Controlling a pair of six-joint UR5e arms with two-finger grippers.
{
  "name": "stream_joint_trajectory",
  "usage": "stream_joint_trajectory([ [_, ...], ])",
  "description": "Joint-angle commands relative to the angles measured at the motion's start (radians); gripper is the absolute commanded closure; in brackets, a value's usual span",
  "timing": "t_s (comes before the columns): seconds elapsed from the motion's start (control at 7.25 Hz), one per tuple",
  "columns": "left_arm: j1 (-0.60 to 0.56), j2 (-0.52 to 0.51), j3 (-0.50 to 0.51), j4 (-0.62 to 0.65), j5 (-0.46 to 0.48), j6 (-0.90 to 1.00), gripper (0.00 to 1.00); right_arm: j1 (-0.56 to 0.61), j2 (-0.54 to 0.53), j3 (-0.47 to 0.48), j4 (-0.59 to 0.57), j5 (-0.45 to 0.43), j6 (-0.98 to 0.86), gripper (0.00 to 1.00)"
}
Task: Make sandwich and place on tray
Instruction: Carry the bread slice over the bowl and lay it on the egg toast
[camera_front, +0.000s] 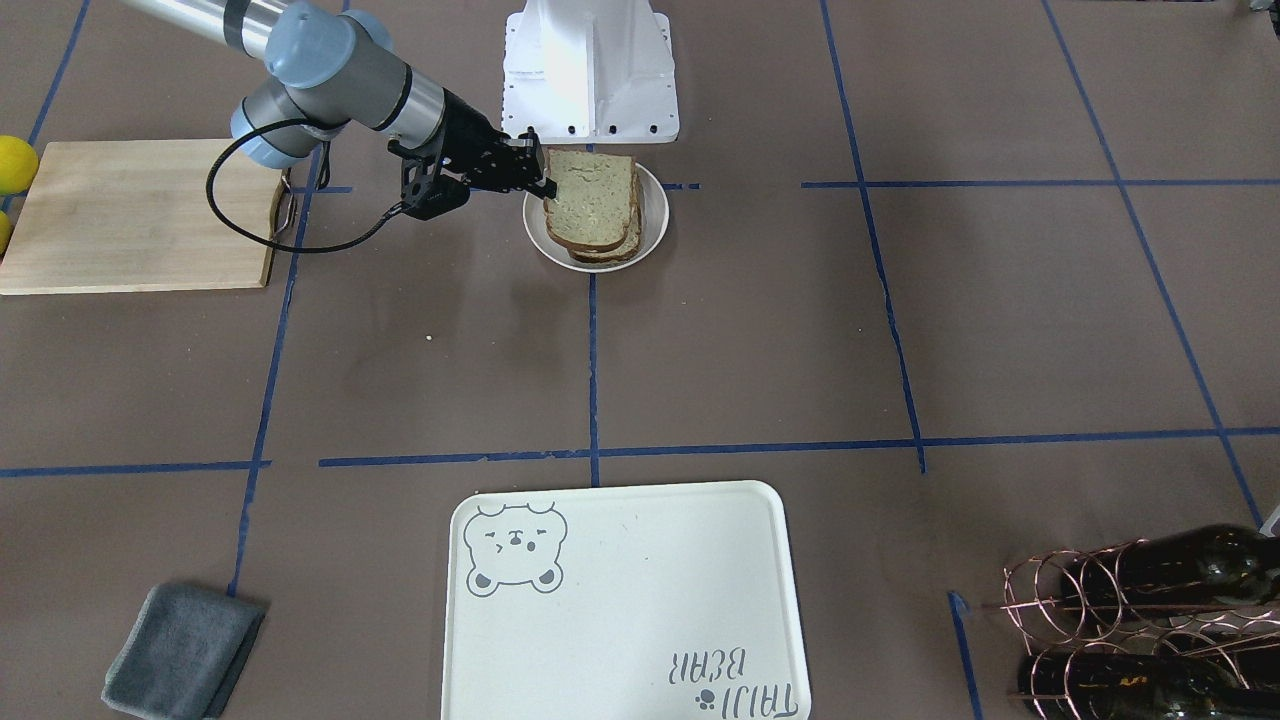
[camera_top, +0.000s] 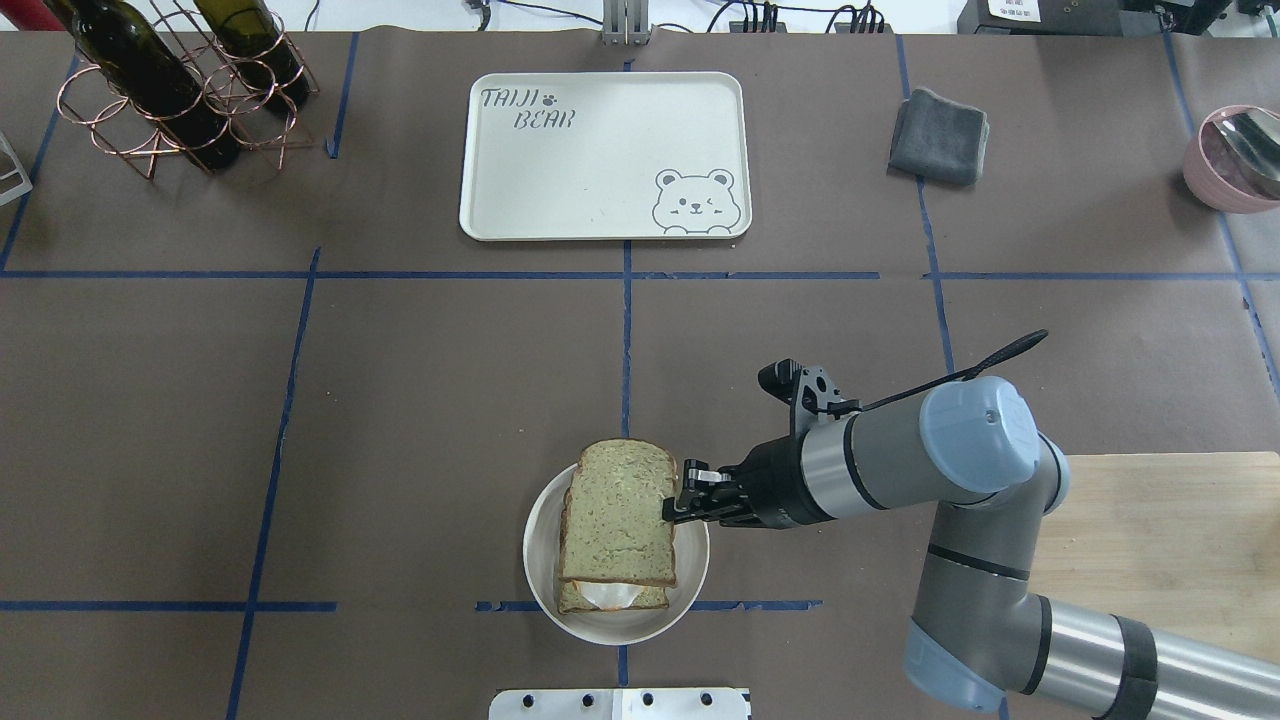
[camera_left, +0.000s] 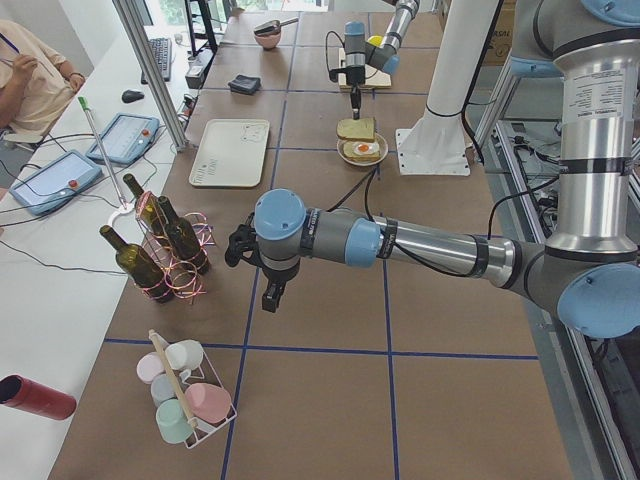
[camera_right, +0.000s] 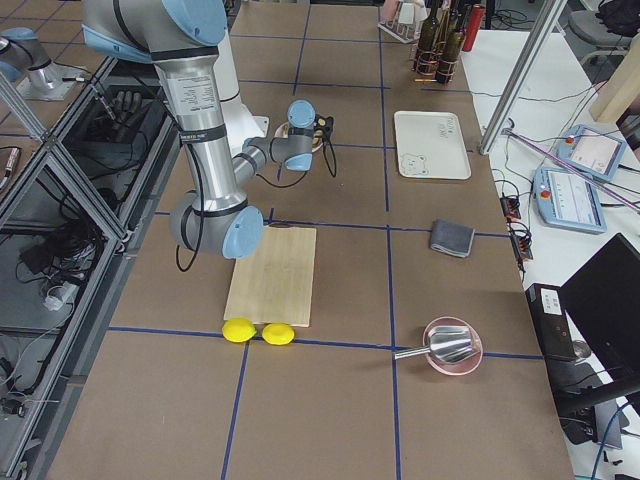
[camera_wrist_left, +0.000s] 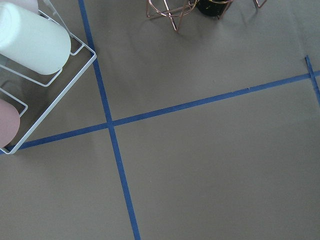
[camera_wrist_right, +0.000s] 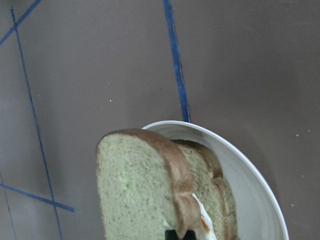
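Observation:
The sandwich sits on a small round off-white plate (camera_top: 692, 585) near the robot's base. My right gripper (camera_top: 668, 512) is shut on the right edge of the top bread slice (camera_top: 620, 510) and holds it tilted over the egg (camera_top: 608, 597) and the bottom slice (camera_top: 575, 600). The wrist view shows the held slice (camera_wrist_right: 135, 190) face-on over the plate (camera_wrist_right: 250, 175). The tray (camera_top: 600, 150) with its bear drawing lies bare across the table. My left gripper (camera_left: 272, 298) hangs over bare table far to the left; I cannot tell whether it is open.
A wooden cutting board (camera_top: 1170, 540) lies under the right arm, with lemons (camera_right: 258, 332) beyond it. There is a grey cloth (camera_top: 938, 122), a pink bowl (camera_top: 1230, 160), a wire rack with wine bottles (camera_top: 170, 90) and a rack of cups (camera_left: 185, 400).

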Motion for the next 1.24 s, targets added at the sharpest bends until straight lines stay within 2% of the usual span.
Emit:
stream_joint_trajectory([
  [0.0, 0.0, 0.0, -0.003, 0.0, -0.001, 0.0, 0.0, -0.034, 0.006, -0.018, -0.005, -0.022, -0.001, 1.0],
  [0.28, 0.0, -0.002, -0.005, 0.0, -0.001, 0.0, 0.0, -0.042, 0.006, -0.018, -0.005, -0.023, 0.001, 1.0],
  [0.41, 0.0, -0.002, -0.005, 0.0, -0.001, -0.002, 0.0, -0.042, 0.008, -0.02, -0.005, -0.025, 0.001, 0.9],
  [0.55, 0.002, -0.003, -0.005, -0.002, -0.007, -0.002, 0.0, -0.04, 0.008, -0.02, -0.005, -0.029, 0.002, 0.28],
  [0.83, 0.066, -0.009, -0.003, -0.006, -0.12, -0.062, 0.0, -0.028, 0.005, -0.001, -0.005, -0.025, 0.001, 0.0],
  [0.97, 0.147, -0.014, -0.003, -0.144, -0.129, -0.218, 0.0, -0.013, -0.055, 0.049, -0.006, -0.025, 0.004, 0.0],
  [1.1, 0.237, -0.009, 0.0, -0.354, -0.128, -0.465, 0.0, 0.03, -0.142, 0.122, -0.006, -0.017, 0.002, 0.0],
])
